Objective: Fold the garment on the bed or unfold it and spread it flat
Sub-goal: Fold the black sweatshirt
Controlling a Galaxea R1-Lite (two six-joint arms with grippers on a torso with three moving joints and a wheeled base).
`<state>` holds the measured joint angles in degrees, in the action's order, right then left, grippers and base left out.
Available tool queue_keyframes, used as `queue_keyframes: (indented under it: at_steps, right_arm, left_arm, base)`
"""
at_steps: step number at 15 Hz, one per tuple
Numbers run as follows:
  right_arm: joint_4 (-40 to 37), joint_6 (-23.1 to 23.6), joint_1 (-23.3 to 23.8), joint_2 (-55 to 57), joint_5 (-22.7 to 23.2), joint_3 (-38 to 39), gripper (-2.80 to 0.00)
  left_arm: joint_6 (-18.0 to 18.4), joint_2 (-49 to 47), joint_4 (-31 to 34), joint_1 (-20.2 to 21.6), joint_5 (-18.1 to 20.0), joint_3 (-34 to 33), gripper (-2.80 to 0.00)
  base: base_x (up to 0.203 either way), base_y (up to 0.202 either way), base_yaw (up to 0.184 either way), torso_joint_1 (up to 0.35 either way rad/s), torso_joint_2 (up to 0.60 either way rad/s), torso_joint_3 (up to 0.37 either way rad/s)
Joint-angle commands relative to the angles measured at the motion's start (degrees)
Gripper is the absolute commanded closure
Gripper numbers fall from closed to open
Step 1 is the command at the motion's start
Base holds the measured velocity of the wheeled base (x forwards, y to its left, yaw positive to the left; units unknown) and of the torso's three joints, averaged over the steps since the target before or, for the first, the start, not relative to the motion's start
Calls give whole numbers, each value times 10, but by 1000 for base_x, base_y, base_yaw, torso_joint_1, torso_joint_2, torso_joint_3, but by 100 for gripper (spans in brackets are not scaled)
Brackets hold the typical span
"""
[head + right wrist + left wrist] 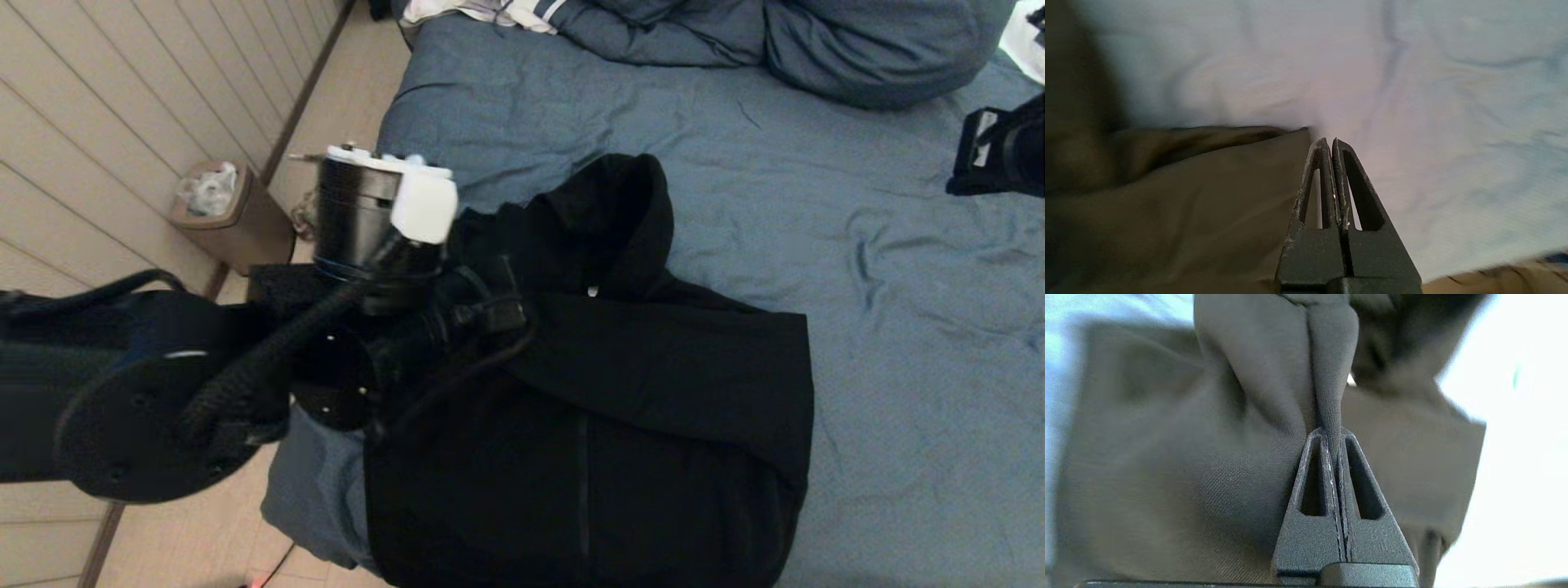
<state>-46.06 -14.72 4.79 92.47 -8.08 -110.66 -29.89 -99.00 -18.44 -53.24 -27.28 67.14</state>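
On the near left part of the bed (pixel 816 163), in the head view, the black hooded sweatshirt (pixel 653 367) lies with its hood toward the pillows and its body reaching to the near edge. One sleeve is folded across the chest, and a small white neck label shows below the hood. The left arm comes in from the left side and hangs over the left shoulder of the sweatshirt; its gripper itself is hidden behind the wrist in this view. The right arm is only a dark shape at the right edge, above the blue duvet and well apart from the sweatshirt. Past the bed, a brown waste bin (pixel 220 214) stands by the wall, and a white striped cloth (pixel 498 11) lies at the far edge near the pillows.

From the left wrist view, the left gripper (pixel 1332 435) is pressed together on a raised fold of the sweatshirt (pixel 1167 477), and the fabric goes up from between the tips.

From the right wrist view, the right gripper (pixel 1329 143) has its fingers closed together with nothing between them. It is above the duvet (pixel 1433 102), just beside the edge of the sweatshirt (pixel 1188 204)
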Motion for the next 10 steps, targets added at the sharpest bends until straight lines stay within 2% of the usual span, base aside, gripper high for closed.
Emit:
queue_keyframes:
  at_steps: [1, 5, 7, 10]
  right_arm:
    - [-2, -6, -14, -27, 15, 12, 0]
    - [2, -17, -29, -65, 69, 87, 0]
    - [33, -17, -30, -80, 96, 127, 0]
    - [78, -16, -29, -98, 114, 170, 0]
  left_arm:
    - [2, -66, -2, -41, -13, 17, 0]
    - [38, -151, -3, -108, -48, 63, 0]
    - [44, -181, -3, -152, -69, 93, 0]
    - [46, -199, -8, -197, -72, 134, 0]
  base:
    - [0, 0, 0, 0, 0, 0]
    - [0, 0, 0, 0, 0, 0]
    - [0, 0, 0, 0, 0, 0]
    - [0, 0, 0, 0, 0, 0]
